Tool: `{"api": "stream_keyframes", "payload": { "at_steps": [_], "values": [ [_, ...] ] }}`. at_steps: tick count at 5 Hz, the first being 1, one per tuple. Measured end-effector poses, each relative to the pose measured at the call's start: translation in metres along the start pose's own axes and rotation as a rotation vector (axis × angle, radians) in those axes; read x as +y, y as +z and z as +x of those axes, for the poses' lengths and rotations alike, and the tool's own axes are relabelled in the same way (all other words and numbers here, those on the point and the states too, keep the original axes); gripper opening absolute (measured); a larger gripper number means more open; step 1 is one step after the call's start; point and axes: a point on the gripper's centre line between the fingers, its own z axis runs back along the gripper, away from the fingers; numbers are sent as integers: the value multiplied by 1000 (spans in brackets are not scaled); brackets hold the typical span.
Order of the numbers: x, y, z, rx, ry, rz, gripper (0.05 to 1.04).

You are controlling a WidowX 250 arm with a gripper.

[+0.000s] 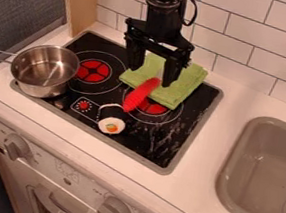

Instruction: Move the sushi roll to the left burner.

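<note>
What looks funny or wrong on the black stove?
A folded green cloth partly covers the red right burner, an odd spot for cloth. The shiny silver metal pot sits off-center, over the stove's left edge.

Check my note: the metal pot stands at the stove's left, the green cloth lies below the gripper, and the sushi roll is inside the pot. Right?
No: the camera view shows the sushi roll on the black stovetop, outside the metal pot. The rest stands.
</note>
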Motion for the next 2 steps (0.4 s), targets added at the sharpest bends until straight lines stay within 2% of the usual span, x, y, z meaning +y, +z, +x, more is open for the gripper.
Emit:
{"api": "stream_keyframes", "payload": {
  "at_steps": [1, 2],
  "values": [
    [0, -12, -5, 31, 2, -3, 1000],
    [-1, -18, -32, 60, -18, 6, 1000]
  ]
}}
